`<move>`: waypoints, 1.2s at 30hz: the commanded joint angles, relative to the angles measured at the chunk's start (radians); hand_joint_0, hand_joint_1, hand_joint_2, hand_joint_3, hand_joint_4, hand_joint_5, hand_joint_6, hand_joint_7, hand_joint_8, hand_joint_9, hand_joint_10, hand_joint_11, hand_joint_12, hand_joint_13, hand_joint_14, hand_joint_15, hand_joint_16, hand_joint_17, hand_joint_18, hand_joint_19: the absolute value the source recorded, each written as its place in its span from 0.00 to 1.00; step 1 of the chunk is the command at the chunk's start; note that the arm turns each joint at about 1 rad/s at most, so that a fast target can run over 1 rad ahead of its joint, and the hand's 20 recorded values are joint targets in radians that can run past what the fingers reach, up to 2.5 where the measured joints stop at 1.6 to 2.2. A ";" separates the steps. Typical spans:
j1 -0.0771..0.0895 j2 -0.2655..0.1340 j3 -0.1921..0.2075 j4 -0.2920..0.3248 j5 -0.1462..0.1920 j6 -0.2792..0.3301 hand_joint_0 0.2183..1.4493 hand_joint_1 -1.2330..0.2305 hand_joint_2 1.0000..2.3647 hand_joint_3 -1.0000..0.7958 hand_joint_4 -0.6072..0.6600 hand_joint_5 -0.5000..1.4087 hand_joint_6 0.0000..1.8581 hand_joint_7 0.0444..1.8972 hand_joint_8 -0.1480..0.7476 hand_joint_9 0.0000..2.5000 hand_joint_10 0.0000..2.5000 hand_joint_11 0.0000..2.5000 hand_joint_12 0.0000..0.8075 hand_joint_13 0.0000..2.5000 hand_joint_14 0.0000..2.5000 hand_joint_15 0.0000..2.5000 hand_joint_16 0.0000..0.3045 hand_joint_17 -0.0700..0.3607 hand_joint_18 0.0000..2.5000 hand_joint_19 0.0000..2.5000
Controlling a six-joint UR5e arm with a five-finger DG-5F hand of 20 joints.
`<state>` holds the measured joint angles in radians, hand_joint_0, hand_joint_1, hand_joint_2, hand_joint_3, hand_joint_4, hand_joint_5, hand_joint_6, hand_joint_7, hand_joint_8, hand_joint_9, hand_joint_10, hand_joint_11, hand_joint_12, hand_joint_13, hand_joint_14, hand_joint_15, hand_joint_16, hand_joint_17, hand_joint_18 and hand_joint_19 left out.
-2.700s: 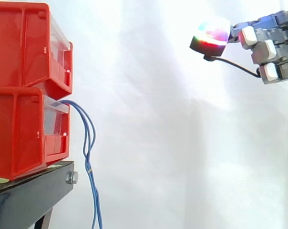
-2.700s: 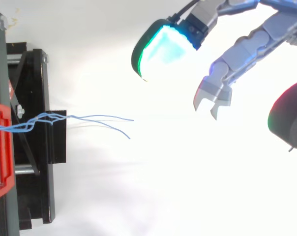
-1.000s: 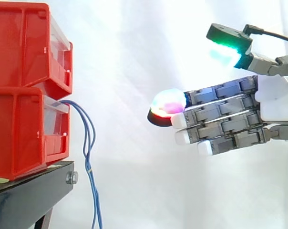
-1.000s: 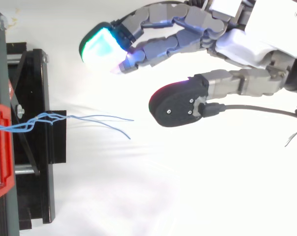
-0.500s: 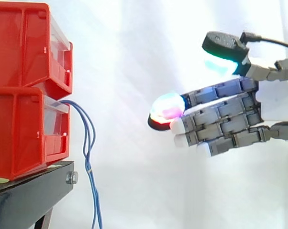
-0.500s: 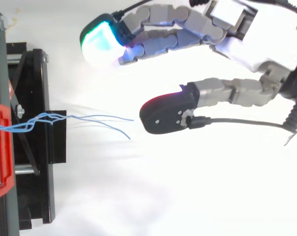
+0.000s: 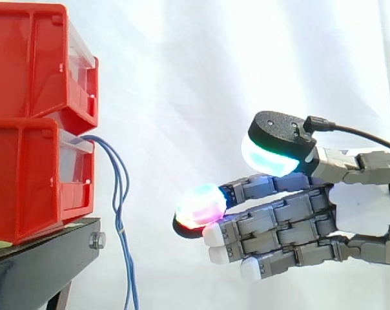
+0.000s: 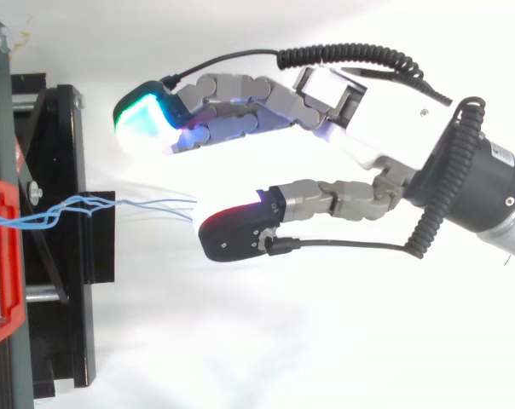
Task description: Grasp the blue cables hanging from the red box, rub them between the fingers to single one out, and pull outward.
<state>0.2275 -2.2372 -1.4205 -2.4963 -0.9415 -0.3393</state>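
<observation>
Thin blue cables [image 7: 120, 194] come out of the lower red box [image 7: 33, 177] and hang down past the black stand's edge; from above the blue cables [image 8: 130, 204] run right from the box. My hand [image 7: 350, 206] reaches in from the right, about level with the box's opening, with its fingers stretched out toward the cables and the thumb apart from them. In the top view the hand [image 8: 360, 111] straddles the cable ends, fingers on the far side and thumb pad [image 8: 236, 232] over the tips. It is open and holds nothing.
A second red box [image 7: 40, 61] is stacked on the lower one. Both stand on a black stand [image 7: 40, 265] at the left. A white curtain is behind everything.
The hand has come down and moved left toward the cables, turning from a raised pose to a level reach. Its thumb pad now covers the cable ends in the top view.
</observation>
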 commanded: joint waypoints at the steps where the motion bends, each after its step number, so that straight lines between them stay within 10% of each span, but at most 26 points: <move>1: 0.009 -0.007 0.000 0.011 0.024 -0.007 0.24 0.40 0.00 0.29 0.62 0.17 0.27 0.34 0.44 0.23 0.00 0.00 0.43 0.19 0.01 0.12 0.18 0.44 0.16 0.20; 12: 0.018 -0.059 0.000 0.093 0.059 0.013 0.24 0.40 0.00 0.29 0.63 0.17 0.27 0.35 0.44 0.25 0.00 0.00 0.42 0.21 0.01 0.13 0.18 0.44 0.18 0.20; 22: 0.009 -0.059 -0.001 -0.053 -0.011 0.155 0.24 0.40 0.00 0.29 0.64 0.17 0.27 0.35 0.44 0.26 0.00 0.00 0.42 0.22 0.01 0.13 0.18 0.45 0.19 0.21; 36: 0.006 -0.058 0.000 0.017 -0.022 0.034 0.24 0.40 0.00 0.29 0.63 0.17 0.27 0.34 0.43 0.27 0.00 0.01 0.42 0.24 0.01 0.14 0.18 0.45 0.20 0.21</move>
<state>0.2344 -2.2953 -1.4210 -2.4618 -0.9645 -0.3002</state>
